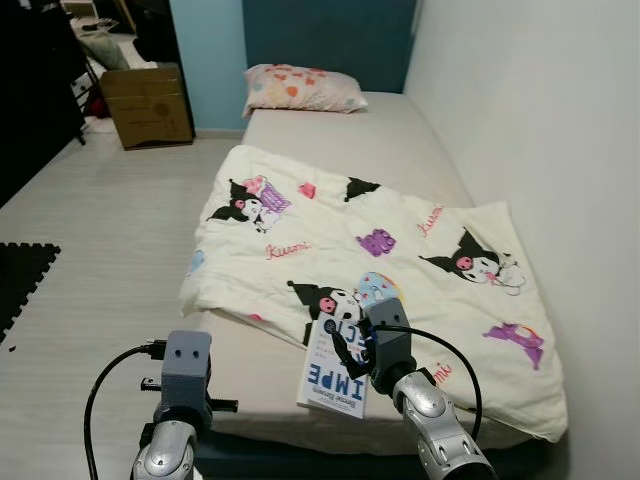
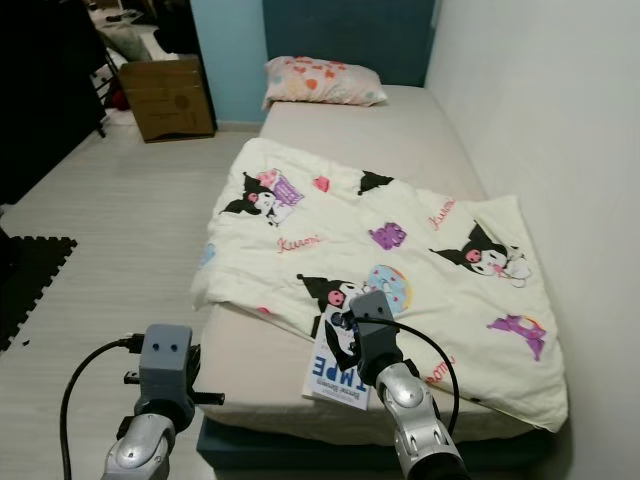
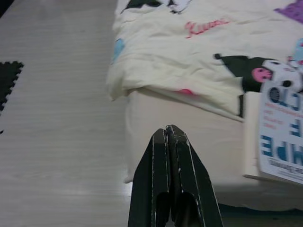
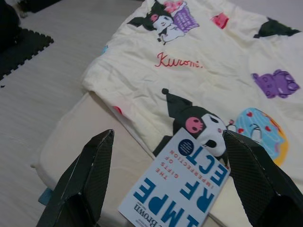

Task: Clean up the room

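Book [image 4: 177, 189] on the bed [image 1: 262, 368] looks light and stiff; I'd grip its free edge. Right end effector [image 4: 165, 184] spread, left end effector [image 3: 171, 137] pressed together.

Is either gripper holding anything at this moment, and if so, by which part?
Nothing is held. The right gripper is open, fingers spread either side of the book lying on the bed, not touching it. The left gripper is shut on nothing, over the bed's edge.
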Controlling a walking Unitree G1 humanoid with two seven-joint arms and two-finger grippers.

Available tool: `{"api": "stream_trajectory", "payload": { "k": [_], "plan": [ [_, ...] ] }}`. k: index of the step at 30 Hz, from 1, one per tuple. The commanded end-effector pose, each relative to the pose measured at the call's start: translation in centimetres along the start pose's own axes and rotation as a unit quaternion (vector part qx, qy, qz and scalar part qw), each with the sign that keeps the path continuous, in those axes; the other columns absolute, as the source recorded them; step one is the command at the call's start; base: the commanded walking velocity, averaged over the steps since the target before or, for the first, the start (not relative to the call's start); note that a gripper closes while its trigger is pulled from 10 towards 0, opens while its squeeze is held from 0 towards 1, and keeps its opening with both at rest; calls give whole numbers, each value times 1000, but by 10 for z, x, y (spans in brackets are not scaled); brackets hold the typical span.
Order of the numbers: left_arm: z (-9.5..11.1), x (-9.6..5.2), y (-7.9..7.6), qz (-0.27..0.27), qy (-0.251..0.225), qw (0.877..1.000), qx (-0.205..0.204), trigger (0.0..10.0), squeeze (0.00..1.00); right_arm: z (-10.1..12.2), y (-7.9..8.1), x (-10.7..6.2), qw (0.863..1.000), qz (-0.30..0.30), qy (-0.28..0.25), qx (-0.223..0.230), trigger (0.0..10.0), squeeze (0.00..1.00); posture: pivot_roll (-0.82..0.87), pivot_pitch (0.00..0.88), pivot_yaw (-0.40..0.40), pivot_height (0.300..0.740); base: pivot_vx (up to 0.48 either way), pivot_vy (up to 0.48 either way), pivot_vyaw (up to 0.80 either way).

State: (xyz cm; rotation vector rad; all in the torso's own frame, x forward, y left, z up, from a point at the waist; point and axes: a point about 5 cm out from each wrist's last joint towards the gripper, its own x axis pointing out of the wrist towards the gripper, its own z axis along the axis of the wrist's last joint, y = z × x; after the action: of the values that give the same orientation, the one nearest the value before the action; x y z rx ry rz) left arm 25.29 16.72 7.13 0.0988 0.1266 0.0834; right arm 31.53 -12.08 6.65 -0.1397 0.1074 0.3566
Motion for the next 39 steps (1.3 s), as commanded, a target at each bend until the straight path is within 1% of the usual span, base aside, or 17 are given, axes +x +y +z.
{"api": "stream_trajectory", "payload": {
  "k": [1, 6, 11, 16, 26, 27, 28, 29, 32, 35, 39],
  "plan": [
    [-2, 0, 2, 2, 2, 1000, 8, 10000, 0, -3, -1, -2, 1000, -4, 5, 4, 10000, 0, -38, 142, -32, 740, 0, 0, 0],
    [-1, 0, 2, 3, 0, 1000, 12, 10000, 0, -3, 0, -3, 1000, -4, 5, 6, 10000, 0, -40, 142, -31, 740, 0, 0, 0],
    [1, 1, 0, -3, -9, 1000, 24, 10000, 0, -3, -1, -2, 1000, -5, 5, 7, 10000, 0, -42, 143, -32, 740, 0, -49, 0],
    [2, 1, -1, -3, -11, 1000, 22, 10000, 0, -2, -2, -2, 1000, -6, 5, 6, 10000, 0, -46, 141, -33, 740, 0, -350, 0],
    [2, 2, -3, -3, -12, 1000, 16, 10000, 0, -2, -4, -3, 1000, -6, 4, 4, 10000, 0, -55, 134, -37, 740, 0, -480, 0],
    [1, 3, -4, -1, -7, 1000, -7, 10000, 0, -2, -4, -3, 1000, -6, 4, 3, 10000, 0, -57, 132, -37, 740, 0, -244, 0],
    [1, 3, -4, 0, -3, 999, -34, 10000, 0, -2, -5, -3, 1000, -6, 4, 3, 10000, 0, -59, 132, -39, 740, 0, 0, 0],
    [1, 3, -5, 0, -5, 999, -47, 10000, 0, -2, -6, -3, 1000, -6, 5, 2, 10000, 0, -60, 131, -40, 740, 0, 480, 0],
    [2, 3, -5, -1, -8, 999, -48, 10000, 0, -1, -6, -3, 1000, -6, 5, 1, 10000, 0, -60, 130, -41, 740, 0, 480, 0],
    [4, 2, -4, -3, -18, 999, -36, 10000, 0, 0, -6, -2, 1000, -5, 4, 0, 10000, 0, -61, 126, -43, 740, 0, 480, 0],
    [4, 2, -3, -2, -22, 999, -39, 10000, 0, 1, -5, -1, 1000, -4, 2, 0, 10000, 0, -63, 121, -44, 740, 0, 480, 0]
  ]
}}
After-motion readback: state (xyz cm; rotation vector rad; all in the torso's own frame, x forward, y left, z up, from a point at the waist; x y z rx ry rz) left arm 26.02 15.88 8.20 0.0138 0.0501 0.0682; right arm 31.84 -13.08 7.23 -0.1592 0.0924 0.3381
